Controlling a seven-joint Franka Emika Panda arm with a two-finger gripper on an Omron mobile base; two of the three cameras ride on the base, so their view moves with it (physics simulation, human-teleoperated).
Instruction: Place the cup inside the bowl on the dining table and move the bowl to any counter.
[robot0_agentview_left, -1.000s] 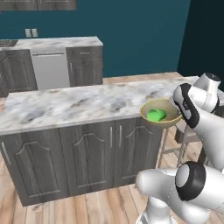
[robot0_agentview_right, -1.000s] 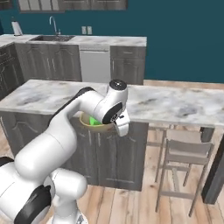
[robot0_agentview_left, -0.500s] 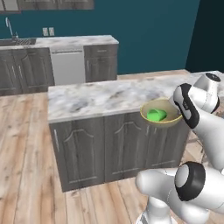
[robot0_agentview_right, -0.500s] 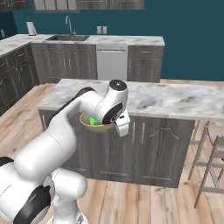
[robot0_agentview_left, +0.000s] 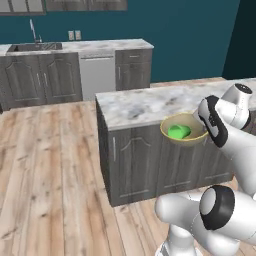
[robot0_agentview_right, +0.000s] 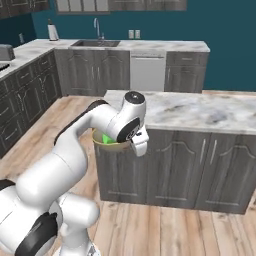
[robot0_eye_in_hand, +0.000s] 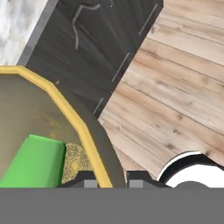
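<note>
Two dark fingertips (robot0_eye_in_hand: 89, 180) of the gripper (robot0_eye_in_hand: 110, 178) are nearly shut and pinch the thin rim of the bowl (robot0_agentview_left: 184, 130), one inside and one outside. This seems the reason the bowl hangs in the air, off the near edge of the dining table (robot0_agentview_left: 150, 102). The cup (robot0_agentview_left: 178, 132) lies on its side inside the bowl. The counter (robot0_agentview_left: 100, 46) is far behind, at the teal wall.

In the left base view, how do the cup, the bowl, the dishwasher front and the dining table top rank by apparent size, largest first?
1. dining table top
2. dishwasher front, though it stands farther away
3. bowl
4. cup, lying inside the bowl
</note>
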